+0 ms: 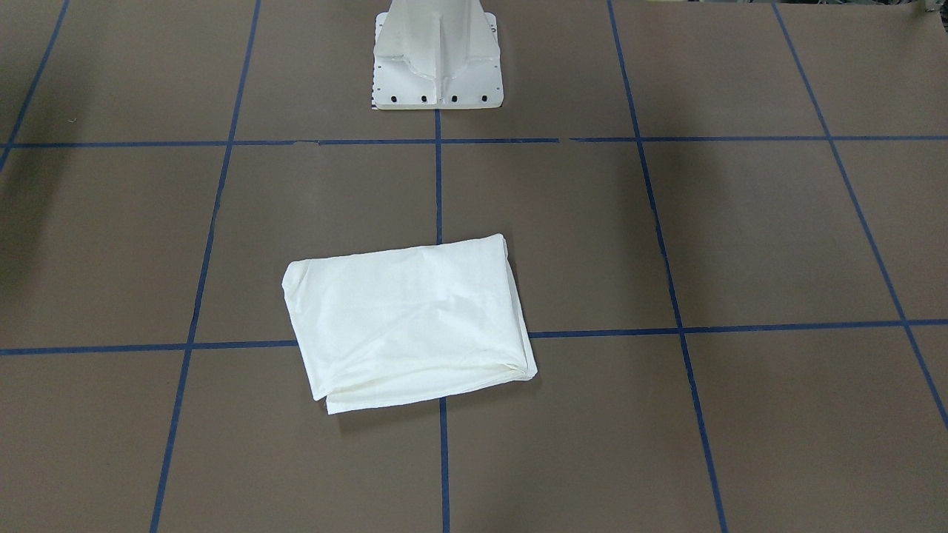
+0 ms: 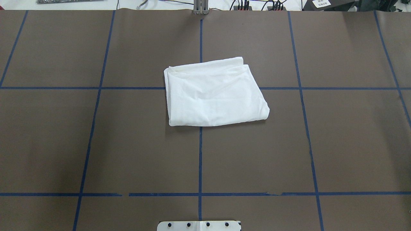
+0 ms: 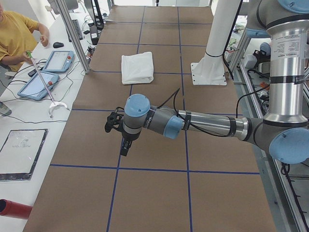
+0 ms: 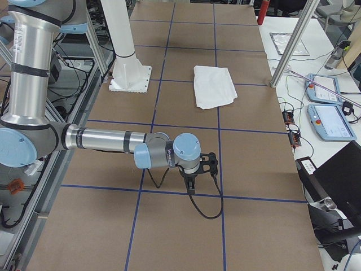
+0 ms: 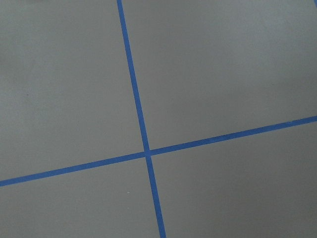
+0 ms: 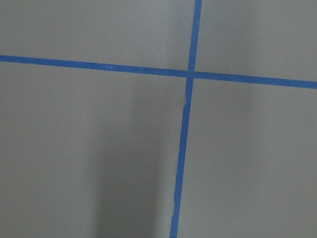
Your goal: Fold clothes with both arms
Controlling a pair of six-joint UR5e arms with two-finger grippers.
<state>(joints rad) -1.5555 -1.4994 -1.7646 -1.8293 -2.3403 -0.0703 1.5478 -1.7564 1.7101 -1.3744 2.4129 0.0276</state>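
the shirt [image 2: 213, 94] lies near the middle of the table [image 2: 353, 144], in front of the white pedestal [image 1: 437, 66], and it covers a crossing of the blue tape lines [image 2: 199, 160]. it is folded into a small, thick packet with about four sides. i see no sleeve hanging out and no printed text on the top face. the packet is a little skewed, and on the side far from my base one lower layer shows out under the top one, so the edges do not match exactly. my left gripper [image 3: 124, 146] and my right gripper [image 4: 190, 183] are both well apart from the shirt, each low over bare table toward its own end. both wrist cameras show only brown surface and tape, with no cloth. neither gripper has anything in it as far as i can see, but from these side views i cannot tell if the jaws are spread or closed. i judge the folding to be practically done. at most the uneven edge could be made tidy.
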